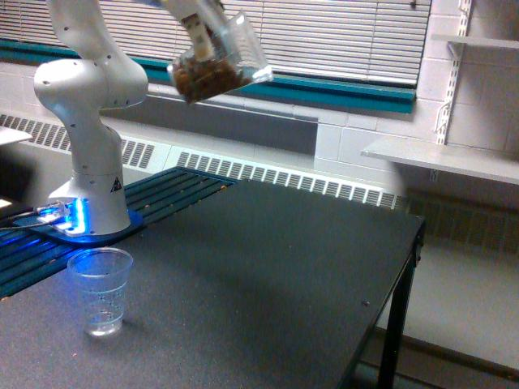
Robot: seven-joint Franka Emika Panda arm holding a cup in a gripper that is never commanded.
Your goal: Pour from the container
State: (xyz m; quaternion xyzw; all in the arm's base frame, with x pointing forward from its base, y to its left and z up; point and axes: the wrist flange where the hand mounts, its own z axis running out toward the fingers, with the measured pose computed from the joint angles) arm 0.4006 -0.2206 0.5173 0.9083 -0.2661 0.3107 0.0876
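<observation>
Dark table (268, 267) bearing small ribbed cup (100, 290), container (215, 66) tilted high above, clamped by blurred gripper (199, 36), fingers indistinct.

White robot arm (91, 121), seen in the exterior view. Its smooth, glossy shell is showing rounded, swollen joint housings stacked above a cylindrical lower column, which is widening slightly toward the foot. A small black triangular warning label (116, 185) is sitting low on the column. The foot is resting on a round base plate (97, 231) that is glowing blue, and a bright blue-white light (71, 212) is shining at the base on the exterior view's left. Dark cables (24, 217) are running out from the base toward the exterior view's left edge. The upper link is leaving the top of the view, so its far end is showing only as a blurred pale part (197, 28).
</observation>
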